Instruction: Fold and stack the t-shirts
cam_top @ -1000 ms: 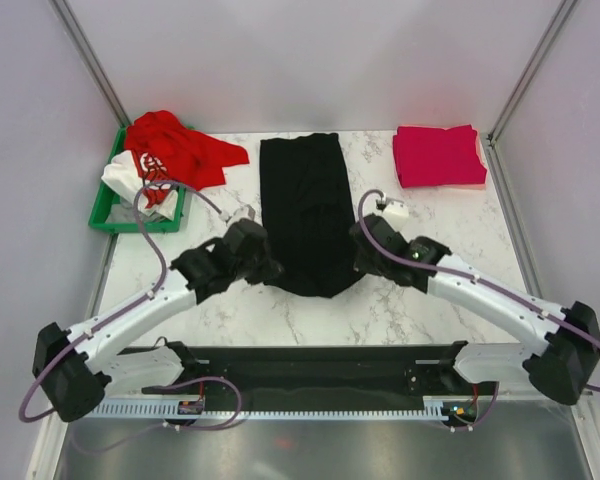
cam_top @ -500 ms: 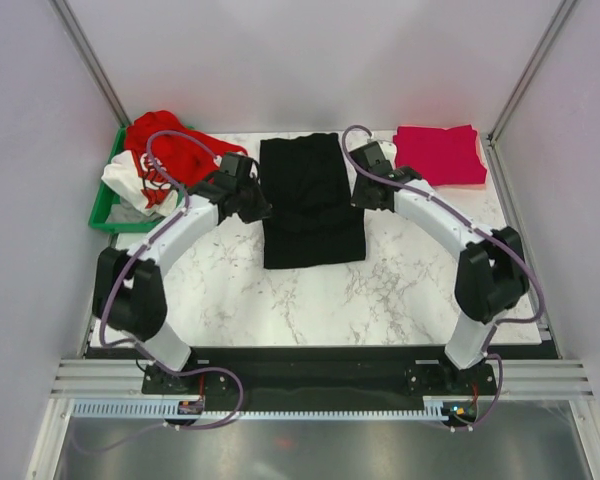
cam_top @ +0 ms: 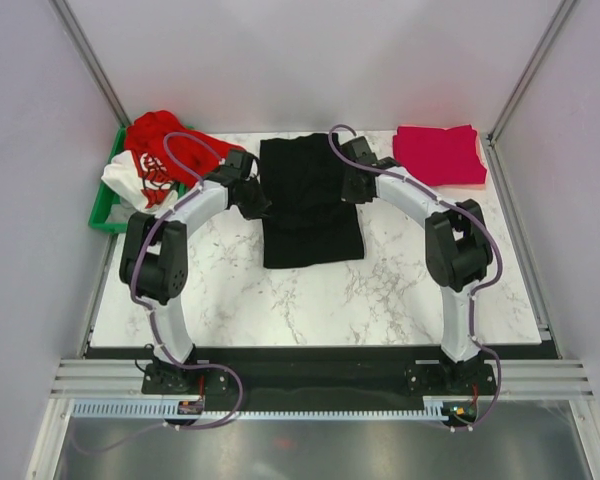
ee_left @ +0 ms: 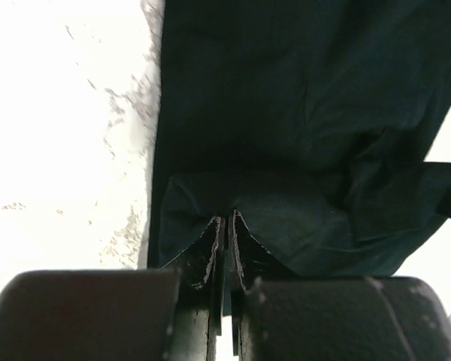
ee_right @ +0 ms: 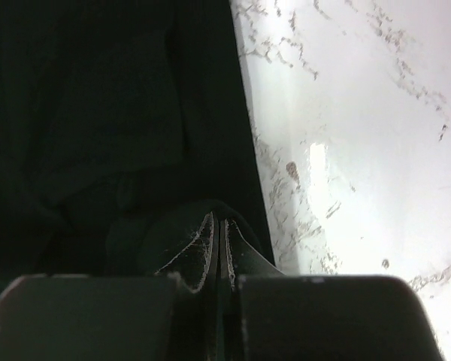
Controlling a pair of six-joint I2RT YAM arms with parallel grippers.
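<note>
Left gripper [cam_top: 252, 197] at the black shirt's [cam_top: 310, 225] nine o'clock edge and right gripper [cam_top: 352, 186] at three each pinch folded cloth, so the fold lies square.

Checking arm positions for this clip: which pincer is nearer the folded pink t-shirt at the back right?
Right. The right pincer pinches the edge of the black t-shirt facing the pink t-shirt; the left pincer pinches its opposite edge, farther away.
</note>
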